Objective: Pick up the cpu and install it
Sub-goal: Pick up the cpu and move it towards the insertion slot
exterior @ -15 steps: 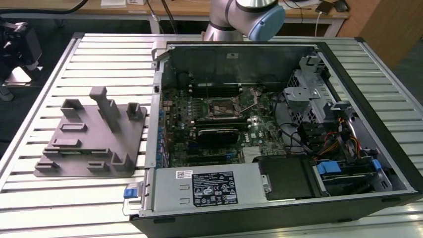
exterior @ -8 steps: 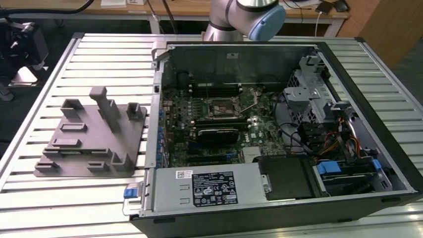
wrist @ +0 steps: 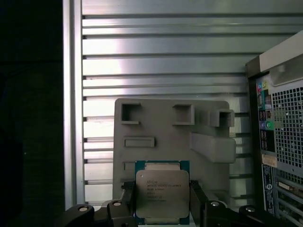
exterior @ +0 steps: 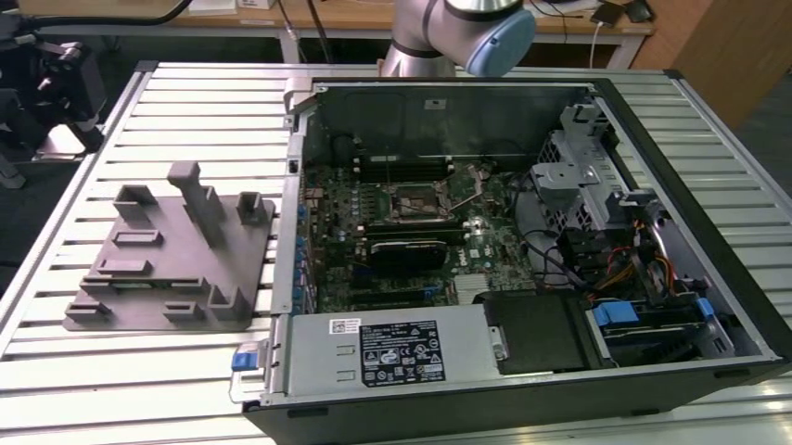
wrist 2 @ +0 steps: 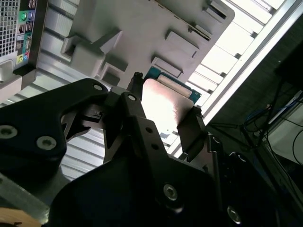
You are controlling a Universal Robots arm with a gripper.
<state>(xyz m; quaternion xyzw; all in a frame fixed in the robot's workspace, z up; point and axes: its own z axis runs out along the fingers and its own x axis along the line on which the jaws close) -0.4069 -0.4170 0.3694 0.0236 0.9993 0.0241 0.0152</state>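
- On the exterior view's left, a grey fixture block (exterior: 167, 260) lies flat on the slatted metal desk (exterior: 185, 93), with several posts and pockets standing up from it.
- Just beside it, toward the exterior view's right, an open computer case (exterior: 724, 232) lies on its side. The motherboard faces up, and its black square socket (exterior: 415, 202) sits near the middle.
- A silver power supply (exterior: 389, 350) fills the case's near edge.
- The robot arm (exterior: 452, 37) rises behind the case's far wall.
- In both wrist views, the end effector (wrist: 162, 201) (wrist 2: 164, 101) is clamped on the cpu (wrist: 162, 187) (wrist 2: 163, 109). One black finger (wrist: 127, 201) presses each opposite edge.
- The cpu is held clear of the desk, shiny metal top toward the first wrist view, with the fixture block (wrist: 161, 127) (wrist 2: 142, 28) behind it.
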